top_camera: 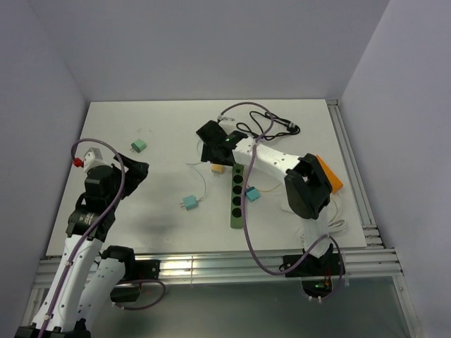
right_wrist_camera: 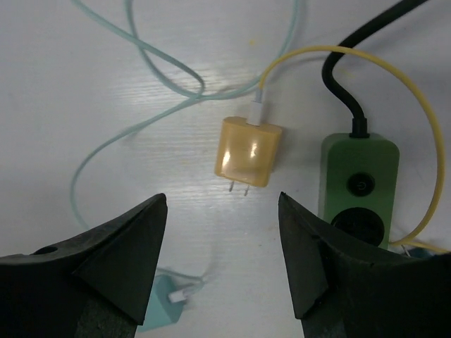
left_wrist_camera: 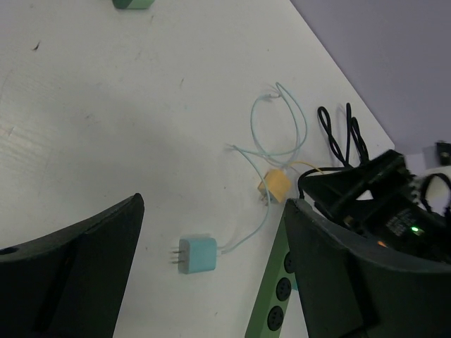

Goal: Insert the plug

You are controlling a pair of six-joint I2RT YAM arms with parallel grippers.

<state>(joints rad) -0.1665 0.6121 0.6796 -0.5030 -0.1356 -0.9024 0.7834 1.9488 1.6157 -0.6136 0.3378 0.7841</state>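
Right gripper (right_wrist_camera: 222, 199): I see the jaws standing moderately wide, with nothing between the fingers and nothing touching them. It hangs over the far middle of the table (top_camera: 141, 225). The yellow plug (right_wrist_camera: 243, 153) lies flat on the table just past the fingertips, in line with the gap. Its two prongs point back toward the gripper and its yellow cable (right_wrist_camera: 430, 134) arcs away around the strip's end.

Left gripper (left_wrist_camera: 211, 208): the jaws are wide and empty, held above the left part of the table and well apart from every plug. In its wrist view the blue plug (left_wrist_camera: 197, 253) lies on the table below the gap.

Power strip (right_wrist_camera: 358, 186): one, green, lying flat just beside the yellow plug but not touching it. A round socket shows near its end, and a black cord (right_wrist_camera: 345, 91) leaves that end toward the far edge.

Count of plugs: four.
- Yellow plug, at the strip's far end on its left side.
- Blue plug, left of the strip, with a pale cable attached.
- Teal plug (top_camera: 252, 193), against the strip's right side.
- Green plug (top_camera: 138, 146), alone at the far left.

Whether the teal plug touches the strip, I cannot tell.
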